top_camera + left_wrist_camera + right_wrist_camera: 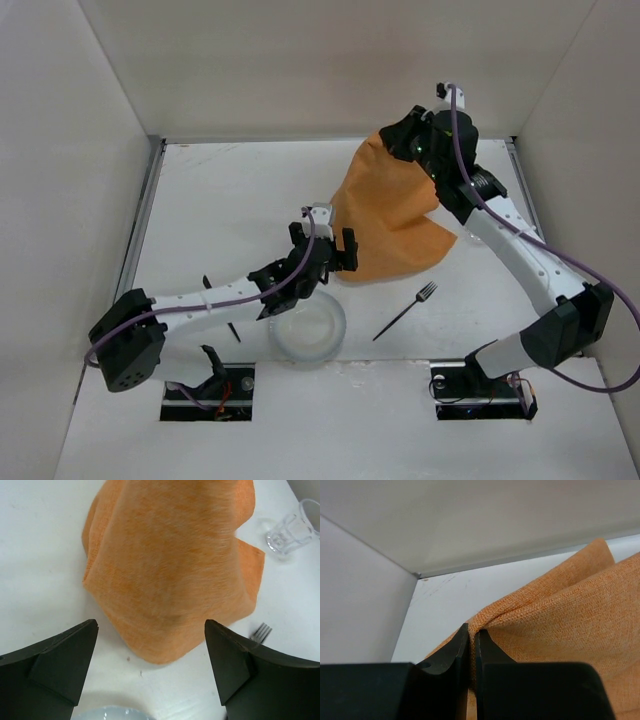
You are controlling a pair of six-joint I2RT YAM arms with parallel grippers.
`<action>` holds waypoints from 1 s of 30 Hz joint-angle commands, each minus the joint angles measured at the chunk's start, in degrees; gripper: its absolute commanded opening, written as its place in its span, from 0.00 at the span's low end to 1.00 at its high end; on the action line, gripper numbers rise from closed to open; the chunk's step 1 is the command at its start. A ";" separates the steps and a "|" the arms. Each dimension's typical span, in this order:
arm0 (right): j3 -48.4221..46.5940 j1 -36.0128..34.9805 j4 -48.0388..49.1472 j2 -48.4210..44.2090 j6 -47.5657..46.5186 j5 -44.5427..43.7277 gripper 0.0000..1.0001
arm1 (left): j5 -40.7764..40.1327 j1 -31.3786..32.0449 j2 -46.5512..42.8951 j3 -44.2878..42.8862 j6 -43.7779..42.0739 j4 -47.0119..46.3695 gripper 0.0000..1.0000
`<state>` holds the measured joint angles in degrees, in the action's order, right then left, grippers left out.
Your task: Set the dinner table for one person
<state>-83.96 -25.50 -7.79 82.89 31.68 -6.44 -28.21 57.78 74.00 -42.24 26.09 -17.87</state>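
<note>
White dinner table [220, 200] bears orange placemat [395, 215].

The top camera is looking down from behind my bases over the whole dinner table [230, 190]. Both wrist cameras are peering close along my fingers [60, 660], sharing the orange placemat [170, 570].

The left arm [195, 300] and right arm [520, 250] were each built of white tubular links joined by chunky black housings, carried a thin purple cable [457, 120] along their length, rose from black bases [480, 385], and ended in matte black, wedge-shaped fingers [60, 665].
</note>
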 commanded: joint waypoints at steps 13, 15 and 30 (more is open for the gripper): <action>-9.11 -3.55 1.29 1.31 -2.85 -1.21 0.03 | -4.75 -7.72 18.54 -7.76 -22.30 -17.03 0.96; -9.03 -3.55 1.02 0.87 -3.03 -1.03 0.03 | -5.46 -8.16 20.57 -8.21 -22.48 -16.85 0.85; -31.07 2.77 1.90 9.40 -2.15 5.73 0.02 | -12.92 -24.42 21.01 -49.12 -30.45 0.81 0.04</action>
<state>-106.83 -24.27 -12.86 95.94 29.54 -4.08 -36.01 35.27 99.02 -77.12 2.20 -16.03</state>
